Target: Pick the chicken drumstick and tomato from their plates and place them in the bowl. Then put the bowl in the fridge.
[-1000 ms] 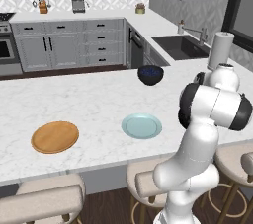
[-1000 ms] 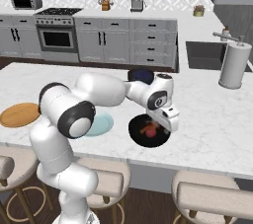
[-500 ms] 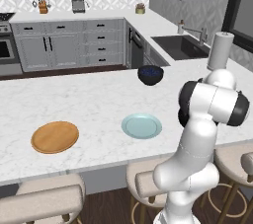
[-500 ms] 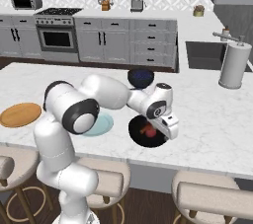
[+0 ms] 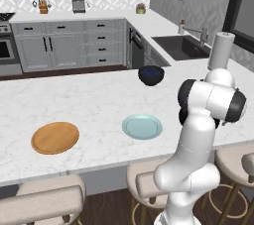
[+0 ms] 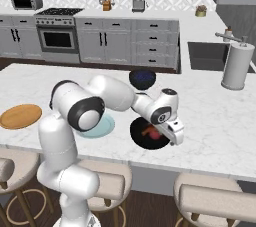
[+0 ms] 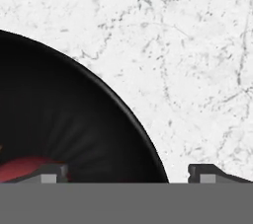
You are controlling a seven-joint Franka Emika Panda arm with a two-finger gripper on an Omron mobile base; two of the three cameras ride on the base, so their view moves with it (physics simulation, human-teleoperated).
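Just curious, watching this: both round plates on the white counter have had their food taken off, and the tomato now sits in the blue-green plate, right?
Not quite. In the right base view the tomato lies in the black bowl beneath the tool; the blue-green plate is bare, like the wooden one.

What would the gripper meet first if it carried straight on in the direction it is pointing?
Most likely the rim of the black bowl. In the hand view the gripper straddles that rim, with one fingertip over the bowl near the tomato and the other over the marble counter. Depth is unclear.
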